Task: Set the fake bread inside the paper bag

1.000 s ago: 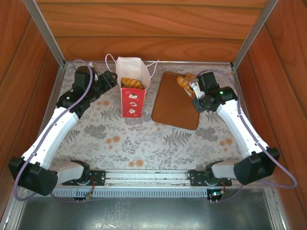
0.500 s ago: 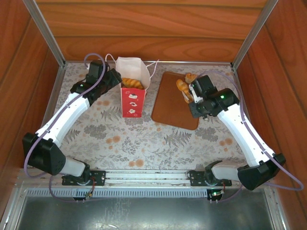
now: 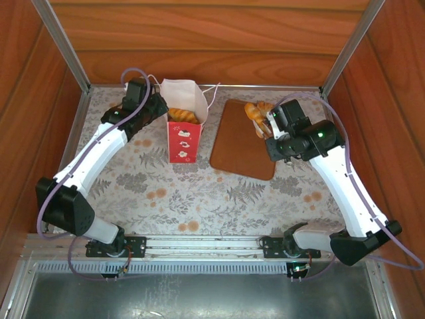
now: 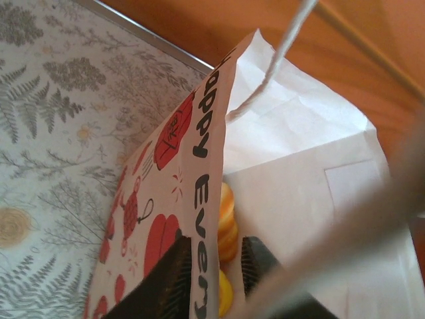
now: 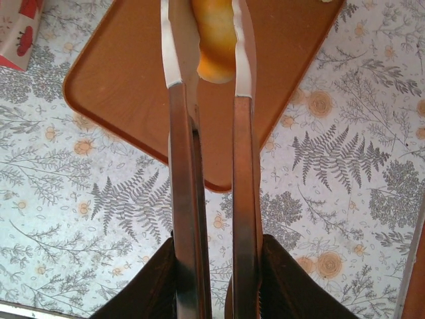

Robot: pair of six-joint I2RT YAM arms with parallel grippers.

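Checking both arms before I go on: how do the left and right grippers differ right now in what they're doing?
The right gripper is shut on a pastry; the left gripper straddles the paper bag at its left side wall, one finger inside and one outside, and I can't tell if it is pinching. The right gripper hangs over the brown board; the left gripper is at the bag's mouth. Both show narrow jaw gaps.

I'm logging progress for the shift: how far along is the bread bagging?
Done: pastries already sit inside the paper bag. In hand: the right gripper is shut on one pastry over the brown board, while the left gripper straddles the bag's wall at the rim. Left: that pastry must go in, plus at least one more piece at the board's far edge.
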